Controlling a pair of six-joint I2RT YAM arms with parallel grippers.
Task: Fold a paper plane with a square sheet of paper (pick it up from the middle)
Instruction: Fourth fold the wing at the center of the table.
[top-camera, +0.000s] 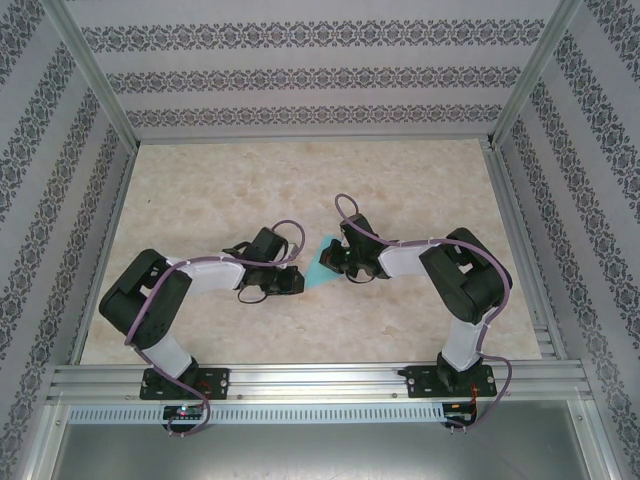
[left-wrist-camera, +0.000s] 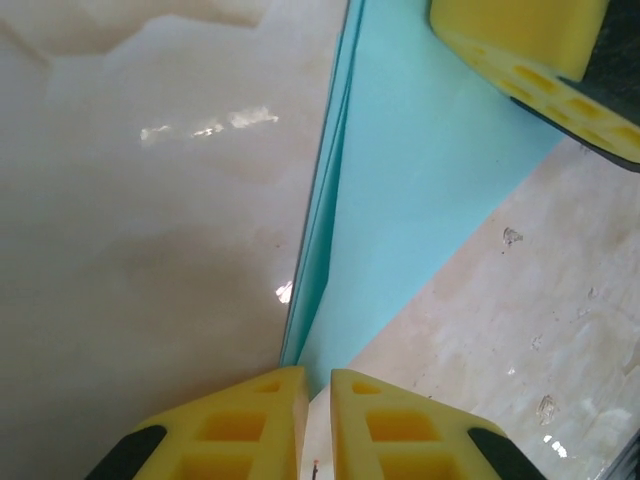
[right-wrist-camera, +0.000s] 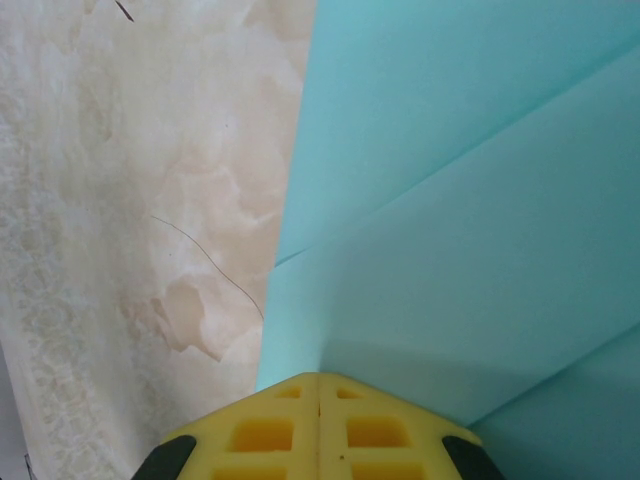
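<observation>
The square sheet of paper (top-camera: 322, 265) is turquoise and folded into a pointed, creased shape. It lies on the marble table between my two grippers. My left gripper (top-camera: 294, 282) sits at its left. In the left wrist view the yellow jaws (left-wrist-camera: 317, 385) stand a narrow gap apart, and the paper's (left-wrist-camera: 430, 200) tip and raised folded edge reach the mouth of that gap. My right gripper (top-camera: 336, 262) is at the paper's right side. Its jaws (right-wrist-camera: 318, 378) are shut together, tip resting on the creased paper (right-wrist-camera: 480, 200). One of its fingers (left-wrist-camera: 520, 50) lies on the sheet.
The beige marble tabletop (top-camera: 300, 180) spreads behind the grippers. Patterned walls (top-camera: 300, 70) and aluminium posts (top-camera: 95, 75) close it in on three sides. A metal rail (top-camera: 320, 380) with both arm bases runs along the near edge.
</observation>
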